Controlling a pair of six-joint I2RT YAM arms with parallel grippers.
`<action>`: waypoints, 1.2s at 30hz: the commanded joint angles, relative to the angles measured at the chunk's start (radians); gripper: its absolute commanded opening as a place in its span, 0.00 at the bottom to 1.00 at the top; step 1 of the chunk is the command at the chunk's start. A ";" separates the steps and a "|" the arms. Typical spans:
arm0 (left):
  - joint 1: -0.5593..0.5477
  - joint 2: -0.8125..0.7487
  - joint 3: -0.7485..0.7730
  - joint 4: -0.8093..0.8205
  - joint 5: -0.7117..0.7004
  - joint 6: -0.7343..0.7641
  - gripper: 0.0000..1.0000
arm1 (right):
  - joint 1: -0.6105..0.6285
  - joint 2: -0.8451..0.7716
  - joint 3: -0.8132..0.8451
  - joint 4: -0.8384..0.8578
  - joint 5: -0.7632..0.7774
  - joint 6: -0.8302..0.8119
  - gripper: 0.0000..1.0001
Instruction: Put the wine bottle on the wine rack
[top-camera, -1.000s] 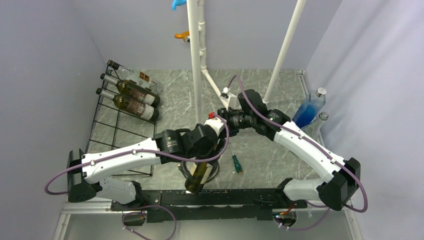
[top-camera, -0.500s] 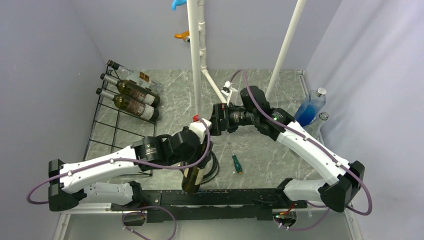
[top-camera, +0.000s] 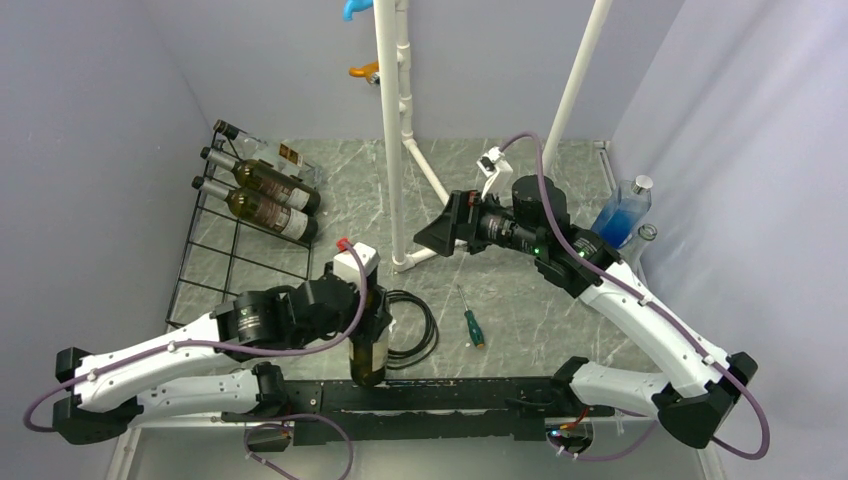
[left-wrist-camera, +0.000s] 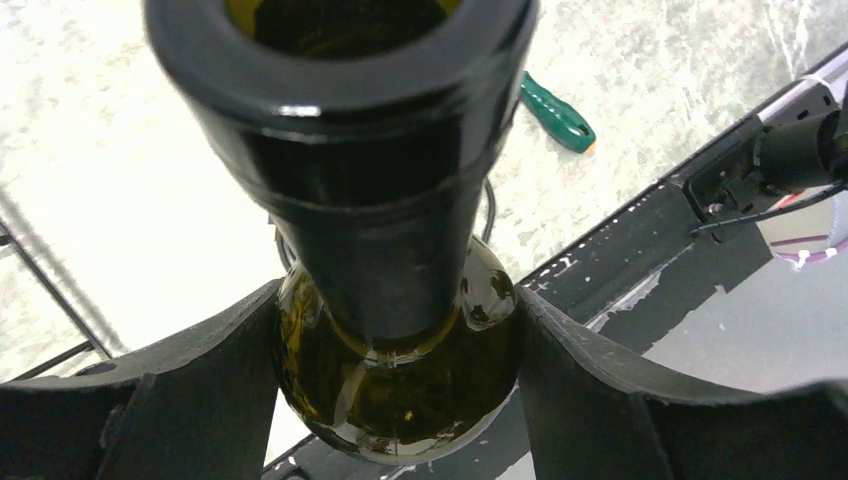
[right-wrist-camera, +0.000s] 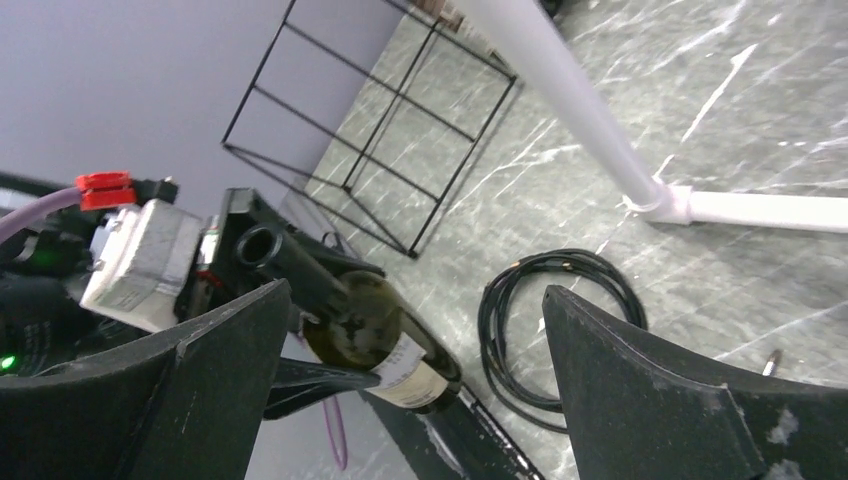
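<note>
A dark green wine bottle with a pale label hangs upright above the table's near edge, and my left gripper is shut on its shoulder. In the left wrist view the open neck rises toward the camera, with the left gripper clamping the bottle from both sides. The black wire wine rack stands at the far left, apart from the bottle. My right gripper hovers open mid-table by the white pipe, holding nothing. The right wrist view looks down between the right gripper at the bottle and the rack.
Three bottles lie on the rack's far tiers. A white pipe frame stands mid-table. A black cable coil and a green screwdriver lie near the bottle. A blue bottle stands at the right wall.
My right gripper opened, came off the bottle's top and rose. My left arm carried the bottle leftward and nearer the bases.
</note>
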 joint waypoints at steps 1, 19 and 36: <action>0.000 -0.058 0.044 0.012 -0.111 -0.022 0.00 | 0.000 -0.065 0.013 0.057 0.145 0.017 0.99; 0.173 -0.119 0.171 -0.029 -0.362 0.110 0.00 | 0.000 -0.255 -0.073 -0.016 0.315 0.005 0.99; 0.789 0.031 0.227 0.225 -0.281 0.130 0.00 | 0.000 -0.279 -0.077 -0.037 0.347 -0.019 0.99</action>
